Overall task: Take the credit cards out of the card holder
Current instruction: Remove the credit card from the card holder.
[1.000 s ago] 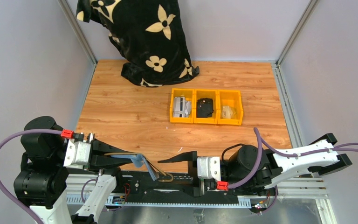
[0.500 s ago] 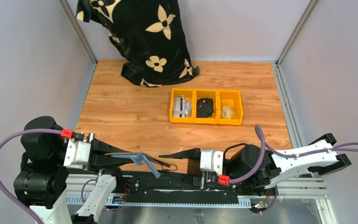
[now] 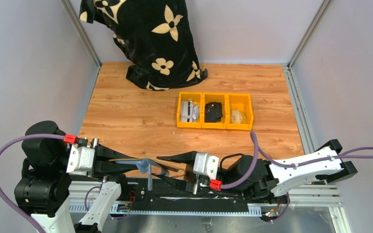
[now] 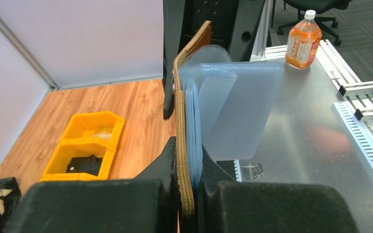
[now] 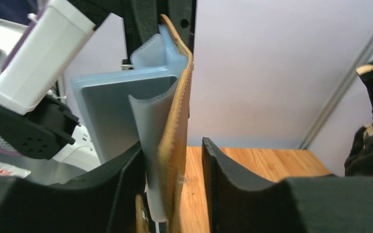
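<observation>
The brown card holder (image 3: pixel 149 167) is held edge-on over the table's near edge, its clear sleeves (image 4: pixel 233 111) fanned open to one side. My left gripper (image 3: pixel 142 165) is shut on its lower edge (image 4: pixel 189 165). My right gripper (image 3: pixel 161 168) is open, with one finger on each side of the holder (image 5: pixel 176 121). One finger touches the sleeves, and a gap separates the other from the brown cover. A flat pale grey panel (image 5: pixel 111 111) stands out among the sleeves; I cannot tell whether it is a card. Pale grey cards (image 3: pixel 190 110) lie in the left yellow compartment.
A row of three yellow bins (image 3: pixel 214 127) sits mid-table, with a black lumpy object (image 3: pixel 213 112) in the middle one and a beige item (image 3: pixel 238 116) in the right one. A black floral cloth (image 3: pixel 150 39) hangs at the back. The black frame rail (image 3: pixel 175 194) runs under the grippers.
My right gripper has moved left and now straddles the card holder with its fingers open. The holder's sleeves have swung from sloping right to hanging down. The left arm has stayed put.
</observation>
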Controlling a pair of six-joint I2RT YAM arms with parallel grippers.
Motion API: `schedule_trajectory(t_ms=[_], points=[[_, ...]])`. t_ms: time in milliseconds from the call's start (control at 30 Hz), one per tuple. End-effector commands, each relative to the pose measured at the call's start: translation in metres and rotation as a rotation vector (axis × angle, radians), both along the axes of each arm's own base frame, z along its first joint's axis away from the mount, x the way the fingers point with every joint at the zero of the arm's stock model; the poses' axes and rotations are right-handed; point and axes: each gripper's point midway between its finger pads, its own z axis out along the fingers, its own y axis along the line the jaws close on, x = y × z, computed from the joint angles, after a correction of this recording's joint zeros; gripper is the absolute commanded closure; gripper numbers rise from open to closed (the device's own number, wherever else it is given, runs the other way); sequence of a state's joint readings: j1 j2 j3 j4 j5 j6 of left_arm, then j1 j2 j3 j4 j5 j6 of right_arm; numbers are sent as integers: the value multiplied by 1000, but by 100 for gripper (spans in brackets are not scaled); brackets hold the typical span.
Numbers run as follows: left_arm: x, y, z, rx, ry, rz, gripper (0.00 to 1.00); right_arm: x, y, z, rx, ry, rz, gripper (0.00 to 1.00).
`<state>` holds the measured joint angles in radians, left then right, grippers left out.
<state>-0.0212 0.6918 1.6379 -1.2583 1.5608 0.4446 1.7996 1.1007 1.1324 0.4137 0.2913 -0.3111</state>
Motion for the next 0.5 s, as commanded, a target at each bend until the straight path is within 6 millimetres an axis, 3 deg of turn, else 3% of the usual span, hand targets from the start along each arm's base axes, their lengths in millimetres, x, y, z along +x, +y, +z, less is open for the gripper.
schedule_trajectory(t_ms=[0, 100, 267, 333, 467], points=[[1, 0, 0, -3, -2, -4, 100, 30, -1, 12, 63, 67, -180, 58], [0, 0, -2, -3, -5, -5, 99, 38, -2, 16, 85, 63, -249, 71], [-1, 0, -5, -2, -5, -4, 84, 46, -5, 23, 121, 60, -320, 90], [-3, 0, -6, -3, -8, -5, 75, 49, -9, 24, 124, 59, -339, 99], [-3, 0, -13, -3, -27, -4, 47, 62, -20, 28, 116, 92, -432, 100]])
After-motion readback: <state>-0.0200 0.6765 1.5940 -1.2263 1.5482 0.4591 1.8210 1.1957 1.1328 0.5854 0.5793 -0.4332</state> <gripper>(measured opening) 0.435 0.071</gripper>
